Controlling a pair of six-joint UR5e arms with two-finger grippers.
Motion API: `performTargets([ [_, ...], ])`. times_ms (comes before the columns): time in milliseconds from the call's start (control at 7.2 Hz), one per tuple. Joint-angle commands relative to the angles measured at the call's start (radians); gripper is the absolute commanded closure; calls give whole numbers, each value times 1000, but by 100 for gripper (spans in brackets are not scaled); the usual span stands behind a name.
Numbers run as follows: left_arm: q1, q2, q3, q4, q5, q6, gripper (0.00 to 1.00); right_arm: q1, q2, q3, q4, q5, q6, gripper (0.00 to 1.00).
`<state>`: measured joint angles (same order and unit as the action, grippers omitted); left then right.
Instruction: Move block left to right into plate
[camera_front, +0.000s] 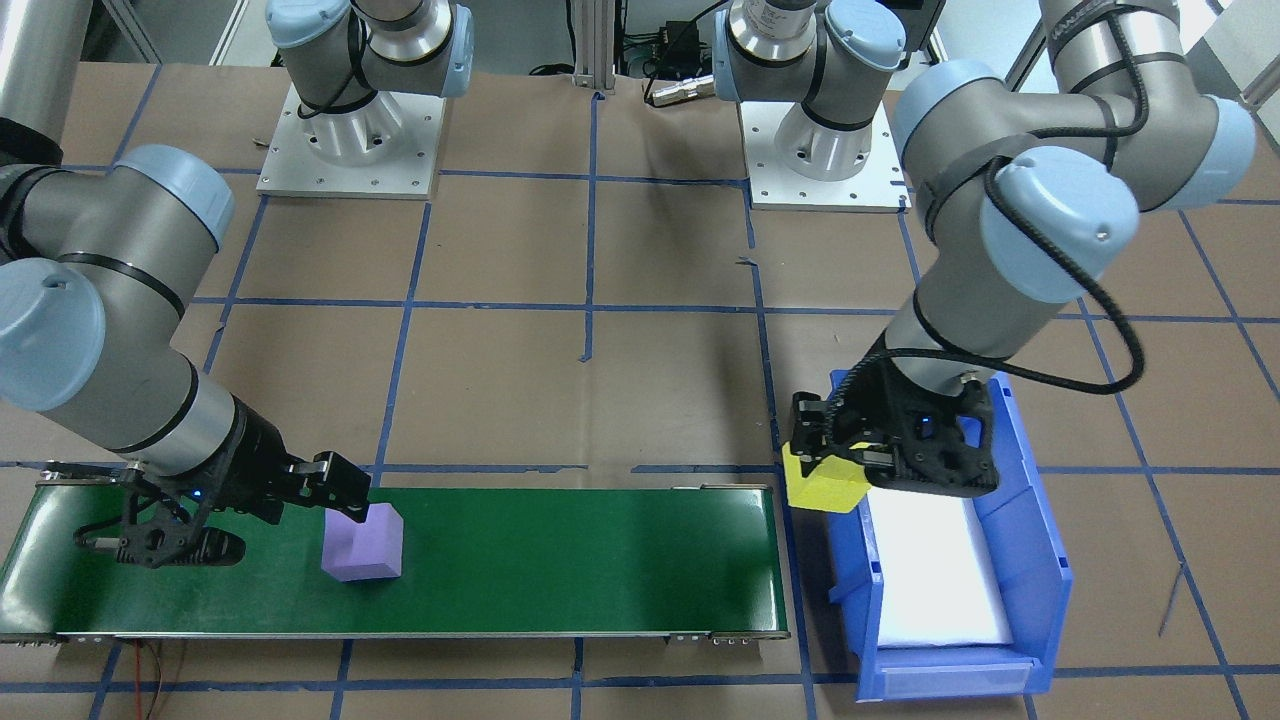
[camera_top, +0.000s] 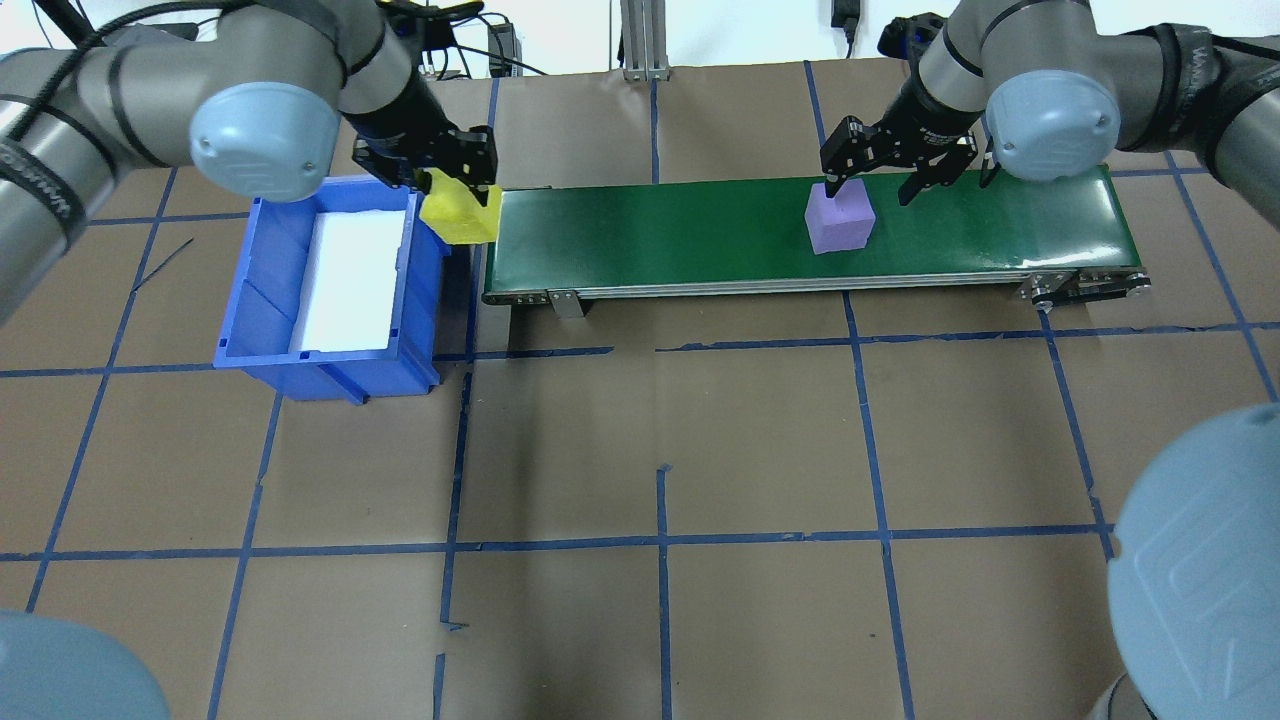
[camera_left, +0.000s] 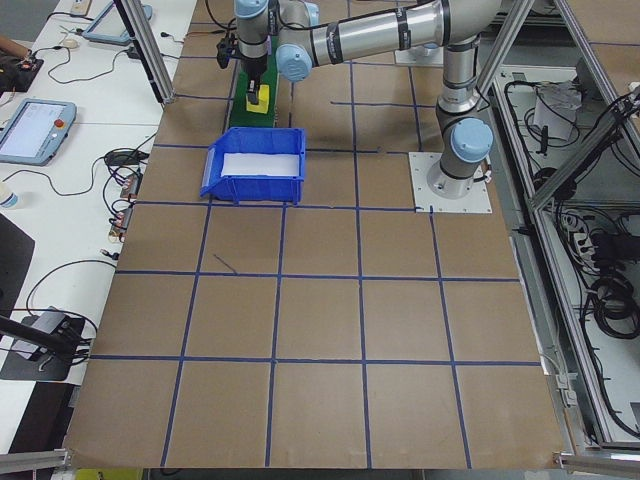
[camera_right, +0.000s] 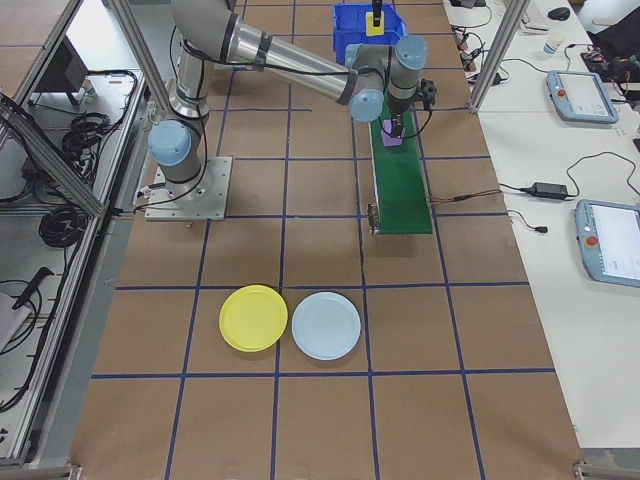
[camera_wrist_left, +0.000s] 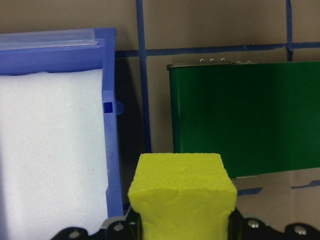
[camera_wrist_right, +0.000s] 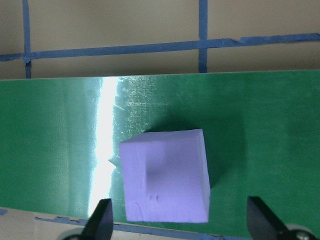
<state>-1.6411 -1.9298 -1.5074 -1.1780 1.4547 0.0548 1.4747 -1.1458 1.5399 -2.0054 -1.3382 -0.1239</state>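
right pincer (camera_top: 868, 185): jaws wide; one finger hangs above and just left of the purple block, the other hangs well clear on its right.
purple block (camera_top: 840, 223): on the green conveyor belt (camera_top: 700, 235), right half, roughly square to the belt edges; no long axis, it's a cube.
key relation: block sits off-centre in the span, by the left finger; in the right wrist view it lies just ahead of and between the fingertips.
left pincer (camera_front: 868, 462): closed on a yellow foam block (camera_front: 822, 482), above the gap between blue bin (camera_front: 1040, 560) and belt end.
yellow plate (camera_right: 253, 318): on the counter well off the belt's right end, beside a pale blue plate (camera_right: 326, 326); right arm nearer, probably.
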Motion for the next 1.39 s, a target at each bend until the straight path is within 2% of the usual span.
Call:
performTargets([
  [0,-79,-88,4,111,9,-44,73,-1,20,23,-59,-13,-92,7],
  [139,-75,-150,25,127,22,-46,73,-1,26,28,-64,-15,-94,7],
  [278,-75,-167,50,133,101,-70,72,-2,34,37,-71,-18,-92,11],
  [417,-75,-167,74,133,95,-111,66,-2,43,48,-106,-57,-92,15],
  [556,-75,-170,76,133,95,-121,66,-4,44,55,-108,-144,-92,28],
  [694,-75,-175,62,133,93,-121,35,-8,38,55,-105,-174,-89,48],
  [833,-75,-176,52,133,92,-139,6,-52,29,40,-101,-180,-83,63],
  [972,-75,-167,42,132,92,-174,0,-162,-1,37,-87,-208,-117,70],
  [1111,-78,-128,29,105,105,-162,0,-301,-30,37,-50,-210,-282,71],
  [1250,-79,-62,23,19,104,-162,0,-444,-38,45,-44,-217,-436,72],
])
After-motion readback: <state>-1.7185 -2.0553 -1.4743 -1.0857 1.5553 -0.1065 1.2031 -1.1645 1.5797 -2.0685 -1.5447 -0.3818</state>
